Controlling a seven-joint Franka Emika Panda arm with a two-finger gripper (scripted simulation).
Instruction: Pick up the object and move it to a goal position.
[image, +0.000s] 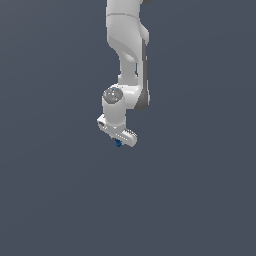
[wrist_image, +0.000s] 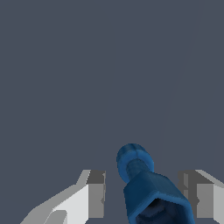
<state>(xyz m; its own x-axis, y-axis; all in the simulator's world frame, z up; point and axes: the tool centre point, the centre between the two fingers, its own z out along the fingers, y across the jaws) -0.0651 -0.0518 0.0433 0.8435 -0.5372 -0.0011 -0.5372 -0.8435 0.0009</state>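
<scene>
— Dark slate-grey ground (image: 60, 200) fills everything behind the arm, flat and featureless in both views. What do you make of the arm itself?

— White Panda arm (image: 125, 45) comes down from the upper edge of the exterior view, with a grey strip along its side, and ends in the gripper (image: 120, 140) near the middle of the picture. The hand is tilted, its lower end slanting toward the exterior view's right.

— And the object?

— Tiny bright-blue speck, the object (image: 118, 143), sits right at the underside of the gripper, just peeking out below the white body. In the wrist view it looks far bigger: the object (wrist_image: 151, 192) is a blue piece with a rounded, ribbed knob on a short neck, widening into a boxy, flared end.

— Is it being held?

— It lies between the two fingers (wrist_image: 94, 197), white outside with grey inner pads. There's a visible strip of background between the left pad and the blue body, so the jaws stand partly apart, the left one not touching it where I can see. The boxy end runs out of the frame, so whether anything grips it there, I can't tell.

— On the ground or lifted?

— Can't judge; no shadow or contact shows.
</scene>
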